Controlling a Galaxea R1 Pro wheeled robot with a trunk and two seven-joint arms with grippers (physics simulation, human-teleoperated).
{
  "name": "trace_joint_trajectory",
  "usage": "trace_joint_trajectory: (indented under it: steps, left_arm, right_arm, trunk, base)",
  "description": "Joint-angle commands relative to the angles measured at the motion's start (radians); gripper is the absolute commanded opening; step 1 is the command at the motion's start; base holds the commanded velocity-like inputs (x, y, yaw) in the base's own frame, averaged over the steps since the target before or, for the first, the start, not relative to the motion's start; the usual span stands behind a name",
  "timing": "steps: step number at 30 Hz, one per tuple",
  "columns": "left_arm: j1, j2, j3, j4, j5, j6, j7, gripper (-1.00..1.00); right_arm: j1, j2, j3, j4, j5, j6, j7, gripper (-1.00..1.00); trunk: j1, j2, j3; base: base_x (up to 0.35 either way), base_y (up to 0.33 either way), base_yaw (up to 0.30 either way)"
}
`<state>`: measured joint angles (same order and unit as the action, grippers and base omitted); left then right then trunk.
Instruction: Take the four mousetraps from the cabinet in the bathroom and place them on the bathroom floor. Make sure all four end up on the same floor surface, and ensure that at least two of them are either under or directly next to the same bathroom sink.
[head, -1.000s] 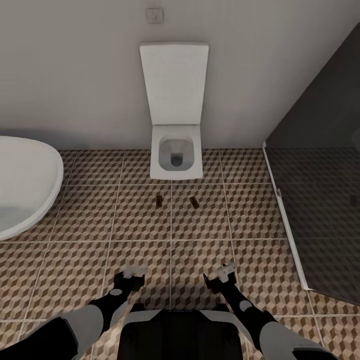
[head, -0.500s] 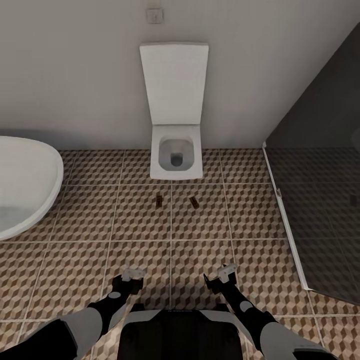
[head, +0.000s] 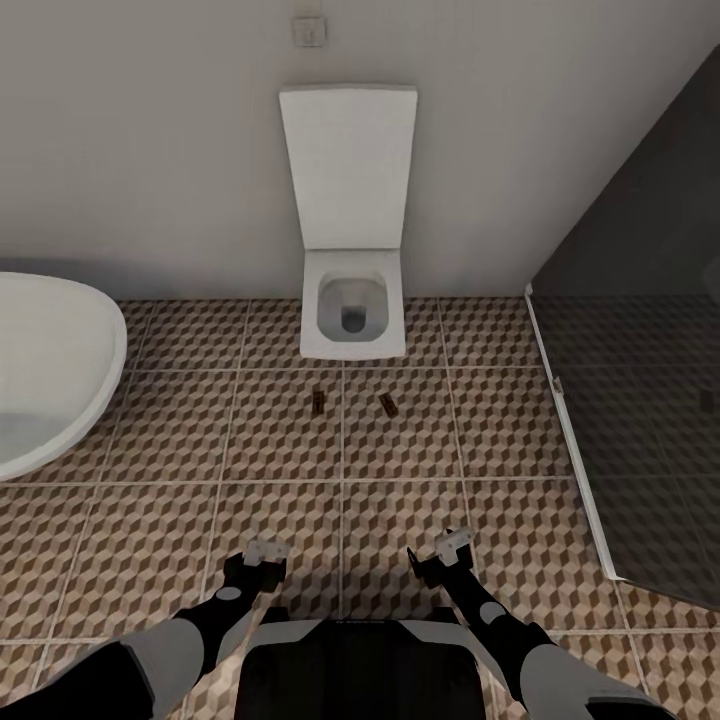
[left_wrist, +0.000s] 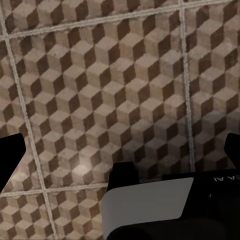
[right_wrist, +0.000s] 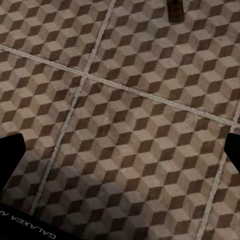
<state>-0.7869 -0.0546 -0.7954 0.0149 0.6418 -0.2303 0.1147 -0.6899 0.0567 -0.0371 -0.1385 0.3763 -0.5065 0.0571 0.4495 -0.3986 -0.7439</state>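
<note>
Both grippers are hanging low in front of the robot's trunk, nothing in either one. The left gripper (head: 265, 549) has its fingers spread apart; in the left wrist view the dark fingertips (left_wrist: 11, 157) sit at opposite edges with only tile between them. Same deal with the right gripper (head: 455, 541): jaws wide, fingertips (right_wrist: 10, 152) far apart over bare tile.

Using the toilet (head: 352, 318) as the landmark: both grippers are well back from it on the robot's side, the left one a bit toward the bathtub (head: 50, 360), the right one a bit toward the glass shower screen (head: 640, 400).

Two mousetraps are lying flat on the bathroom floor (head: 150, 520), just in front of the toilet bowl. One mousetrap (head: 318, 401) is roughly below the bowl's left front corner, the other mousetrap (head: 387, 404) below its right front corner and turned at a slight angle. They're apart from each other and not touching the toilet. The right wrist view catches one trap (right_wrist: 175, 10) at the frame's edge, too cut off to say which.

The toilet lid is up against the wall, with a small wall plate (head: 308, 30) above it.
</note>
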Motion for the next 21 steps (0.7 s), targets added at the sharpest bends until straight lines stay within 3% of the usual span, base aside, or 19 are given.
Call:
trace_joint_trajectory:
  steps: [1,21]
  left_arm:
    - [0.000,-0.001,-0.008,0.002,0.004,-0.003,0.003,1.00]
    - [0.001,-0.002,-0.008,0.000,0.004,-0.003,0.003,1.00]
  right_arm:
    - [0.000,0.000,-0.004,0.000,-0.001,-0.003,0.006,1.00]
    - [0.000,0.002,-0.003,0.000,-0.001,-0.003,0.006,1.00]
  trunk:
    - [0.001,-0.001,-0.001]
    - [0.001,-0.001,-0.001]
  base:
    - [0.000,0.000,0.000]
    - [0.000,0.000,0.000]
